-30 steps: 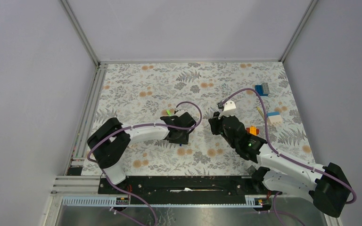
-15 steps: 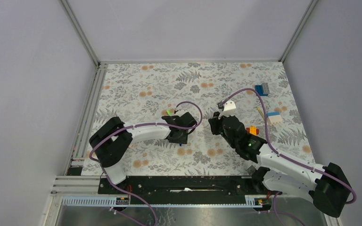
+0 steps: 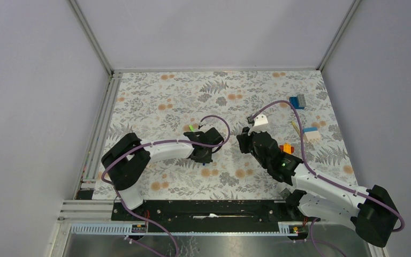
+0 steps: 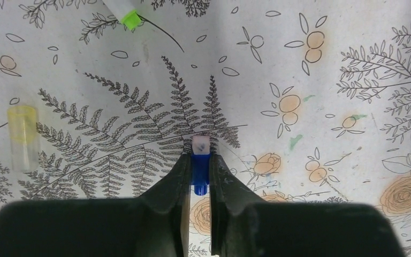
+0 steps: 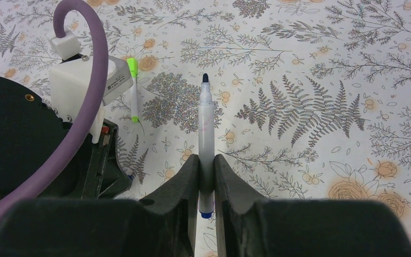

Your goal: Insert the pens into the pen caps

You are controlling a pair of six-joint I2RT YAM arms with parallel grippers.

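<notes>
The right gripper point(image 5: 206, 163) pinches the white pen point(image 5: 205, 118) near its rear end, tip toward 12 o'clock, and the left gripper point(image 4: 199, 160) pinches the blue cap point(image 4: 199, 172) low over the mat point(image 4: 326, 64); both parts appear light, rigid and slippery, so hold mid-body.

The top edge cuts off the green-tipped pen point(image 4: 123, 10); the left gripper point(image 4: 200, 160) hides the sides of the blue cap point(image 4: 199, 170).

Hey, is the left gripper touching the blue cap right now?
Touching. The left wrist view shows the left gripper pinching the blue cap from both sides, with no gap.
</notes>
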